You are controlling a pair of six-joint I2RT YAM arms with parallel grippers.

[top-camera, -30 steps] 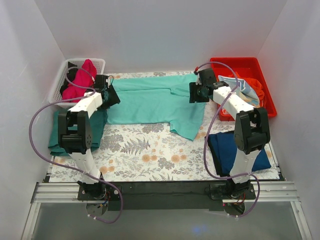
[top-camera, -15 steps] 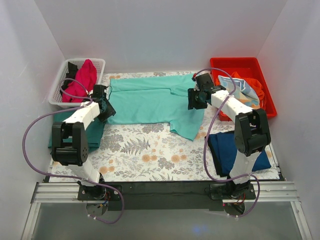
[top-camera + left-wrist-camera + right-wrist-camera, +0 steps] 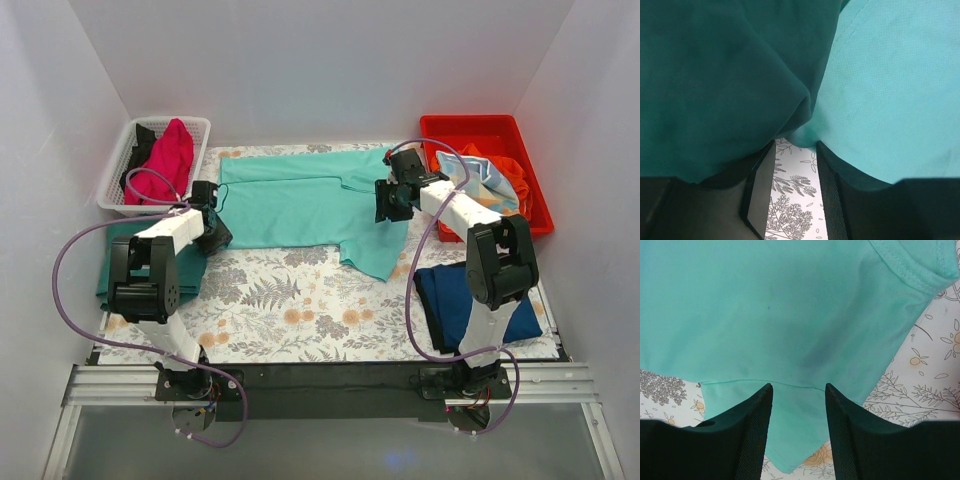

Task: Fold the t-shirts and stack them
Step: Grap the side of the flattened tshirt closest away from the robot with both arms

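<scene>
left gripper [image 3: 219, 237] has pulled back toward the near edge of the floral table cover [image 3: 290, 310] over the last second. right gripper [image 3: 384, 206] has also dropped a little that way.

mint t-shirt [image 3: 300, 200] lies spread on the far half of the cover, between the two grippers. its left edge is at the left gripper's tips and its right part is under the right gripper. long axis runs left-right across the cover. the sleeves look to be at the right end, one toward the cover's far edge, the other flopped toward the near edge, so the hem end points left.

left wrist view: fingers [image 3: 757, 195] apart, bare cover showing in the gap. a nub of mint cloth sits right at the tips, with darker green cloth to its left. not clamped on anything visible.

right wrist view: fingers [image 3: 755, 435] apart, straddling mint cloth just past a stitched hem line.

folded teal t-shirt [image 3: 150, 270] lies on the cover's left side, under the left arm. navy t-shirt [image 3: 470, 300] lies folded at the cover's near right corner. magenta t-shirt [image 3: 172, 150] sits in the white basket [image 3: 118, 170] off the cover's far left corner.
</scene>
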